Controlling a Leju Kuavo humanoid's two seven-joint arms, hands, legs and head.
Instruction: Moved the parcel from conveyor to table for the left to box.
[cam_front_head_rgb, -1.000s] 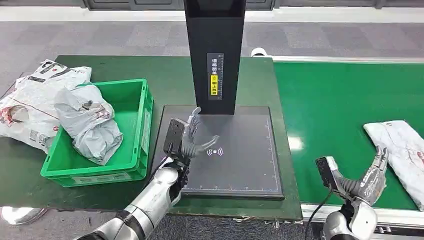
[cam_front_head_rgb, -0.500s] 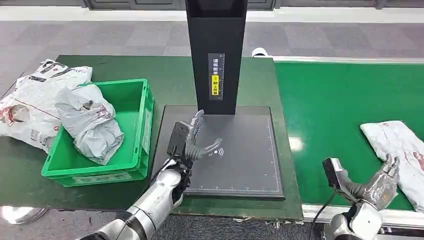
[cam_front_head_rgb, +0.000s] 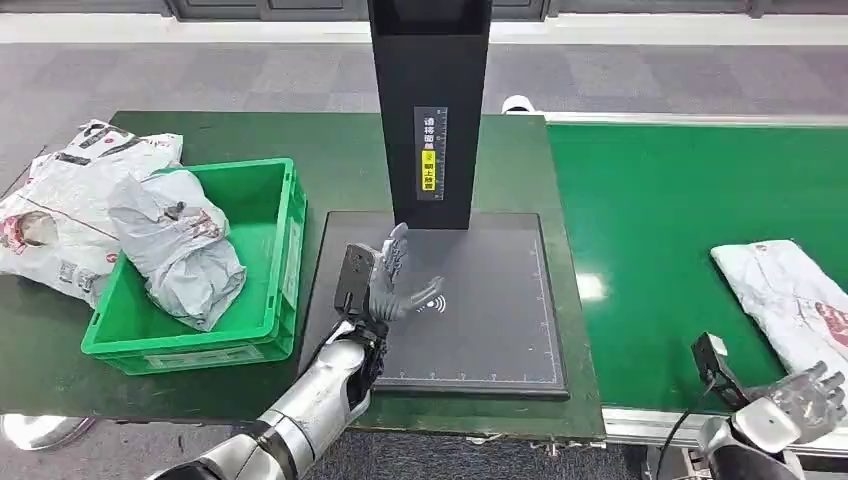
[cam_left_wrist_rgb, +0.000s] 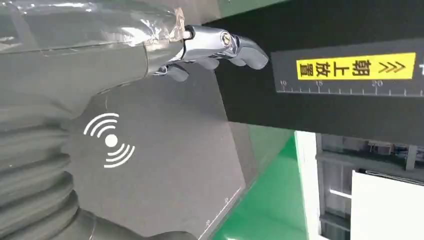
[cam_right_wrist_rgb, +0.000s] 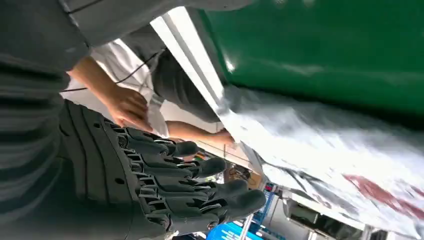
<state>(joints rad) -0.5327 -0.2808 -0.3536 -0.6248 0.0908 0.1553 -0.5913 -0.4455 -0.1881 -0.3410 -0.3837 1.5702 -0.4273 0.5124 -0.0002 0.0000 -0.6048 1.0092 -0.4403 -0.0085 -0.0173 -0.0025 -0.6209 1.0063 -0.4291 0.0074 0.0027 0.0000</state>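
Right hand (cam_front_head_rgb: 800, 392) has dropped low at the near edge of the conveyor (cam_front_head_rgb: 680, 200), fingers spread, holding nothing; the parcel (cam_front_head_rgb: 790, 300) has slid left on the belt, just far of it. Grasp not yet made, likely being lined up. Left hand (cam_front_head_rgb: 392, 282) open over the dark pad (cam_front_head_rgb: 490, 320), waiting. Right wrist view adds a person's hands (cam_right_wrist_rgb: 125, 102) beyond the belt; head view places the green bin (cam_front_head_rgb: 270, 215)

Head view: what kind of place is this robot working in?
Probably a parcel-sorting station in a warehouse or test hall: a green conveyor belt carrying a white parcel, a black scanning stand over a grey pad, and a green crate holding bagged parcels.
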